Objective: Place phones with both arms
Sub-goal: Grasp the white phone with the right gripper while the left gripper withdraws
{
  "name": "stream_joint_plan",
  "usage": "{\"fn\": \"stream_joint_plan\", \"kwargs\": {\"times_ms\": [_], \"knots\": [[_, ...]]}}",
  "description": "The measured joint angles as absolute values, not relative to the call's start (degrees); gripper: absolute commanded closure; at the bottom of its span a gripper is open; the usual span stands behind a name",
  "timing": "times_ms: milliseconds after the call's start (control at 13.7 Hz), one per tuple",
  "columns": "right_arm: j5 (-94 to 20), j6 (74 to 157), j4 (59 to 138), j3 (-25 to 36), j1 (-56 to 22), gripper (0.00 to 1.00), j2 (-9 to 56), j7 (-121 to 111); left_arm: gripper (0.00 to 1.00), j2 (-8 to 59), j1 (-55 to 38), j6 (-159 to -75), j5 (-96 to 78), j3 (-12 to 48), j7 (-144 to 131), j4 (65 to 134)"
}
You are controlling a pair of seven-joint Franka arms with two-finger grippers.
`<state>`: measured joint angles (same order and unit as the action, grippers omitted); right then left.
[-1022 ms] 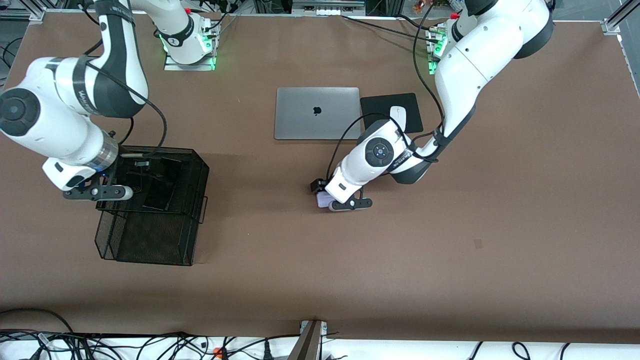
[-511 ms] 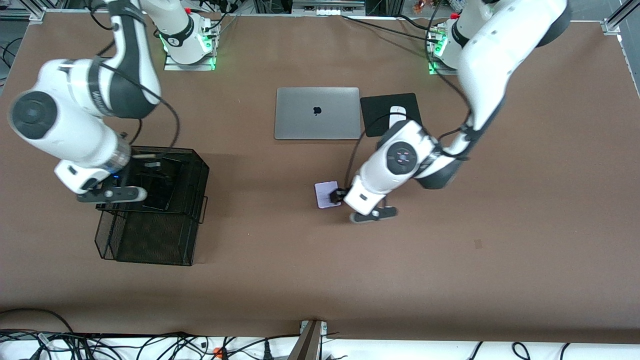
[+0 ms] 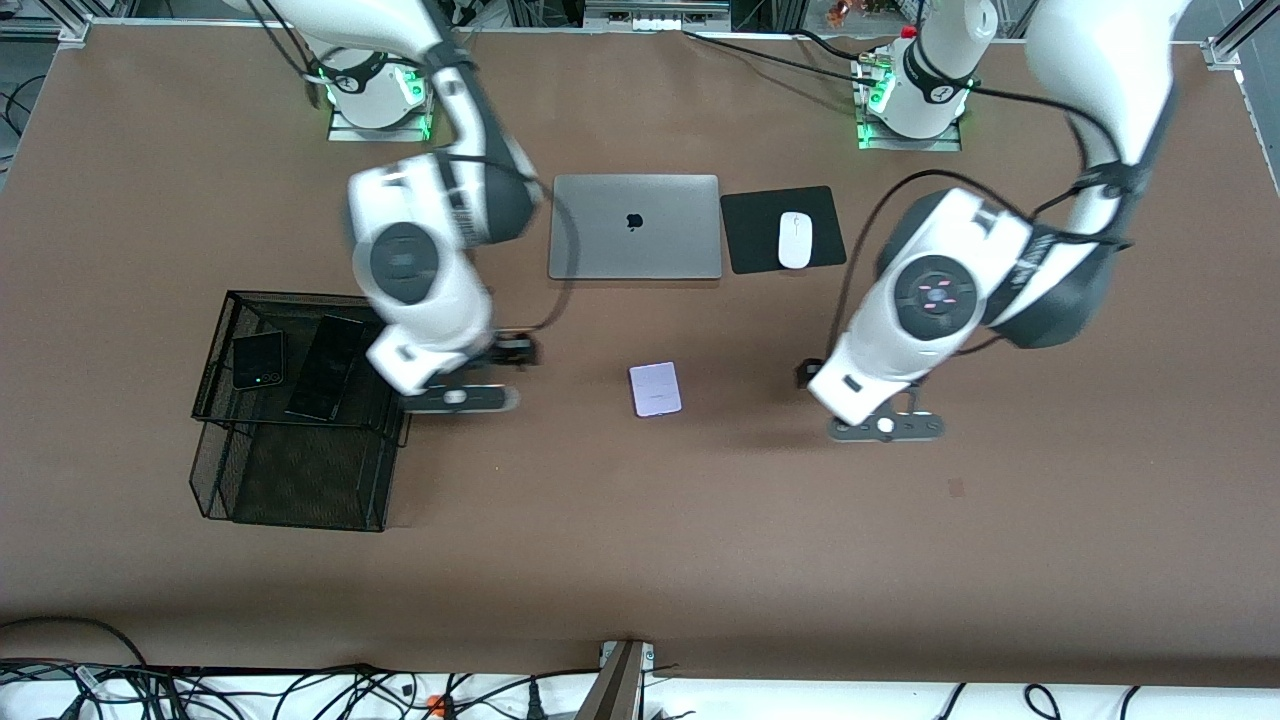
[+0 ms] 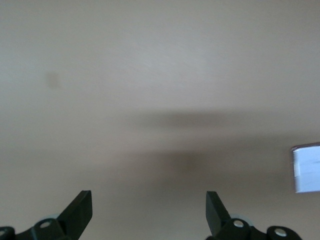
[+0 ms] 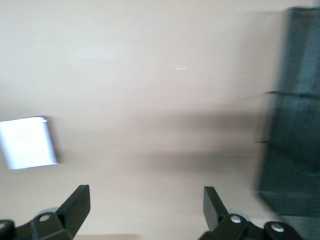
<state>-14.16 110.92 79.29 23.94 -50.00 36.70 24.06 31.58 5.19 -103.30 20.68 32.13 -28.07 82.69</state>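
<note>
Left gripper (image 3: 885, 425) drawn off the lavender phone (image 3: 656, 389), right gripper (image 3: 455, 397) moved from the basket (image 3: 300, 420) toward it

The right arm (image 3: 420, 250) reaches down from its base at the table's top edge, its wrist bent toward six o'clock. The right gripper (image 5: 145, 210) hangs high over bare table, fingers (image 5: 77, 202) spread wide with nothing between them. The left arm (image 3: 1000, 270) arcs out from its base and folds back at the elbow, its wrist pointing toward seven o'clock. The left gripper (image 4: 149, 212) hovers over bare table too, fingers (image 4: 80, 207) parted and empty.
</note>
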Motion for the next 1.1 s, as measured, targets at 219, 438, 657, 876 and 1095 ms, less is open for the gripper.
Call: {"fn": "stream_joint_plan", "kwargs": {"times_ms": [219,438,657,876,1095], "knots": [[-14.2,115.6,71.6,21.1,-53.6,0.00,44.9,32.8,0.00,24.6,4.7,-101.0,16.2,24.5,-16.3,83.3],[-14.2,123.0,69.2,20.8,-57.9,0.00,50.8,38.0,0.00,14.9,-0.8,-100.4,8.0,10.3,-4.0,87.7],[-14.2,127.3,69.0,20.8,-59.4,0.00,54.6,39.5,0.00,6.2,-3.2,-103.0,6.7,1.5,1.6,93.5],[-14.2,130.3,68.9,20.8,-59.6,0.00,57.7,39.5,0.00,-0.8,-2.7,-105.0,6.7,-0.3,3.5,99.6],[-14.2,132.9,68.9,20.8,-59.7,0.00,59.5,39.5,0.00,-2.2,-1.9,-103.6,6.2,-0.4,4.1,101.3]]}}
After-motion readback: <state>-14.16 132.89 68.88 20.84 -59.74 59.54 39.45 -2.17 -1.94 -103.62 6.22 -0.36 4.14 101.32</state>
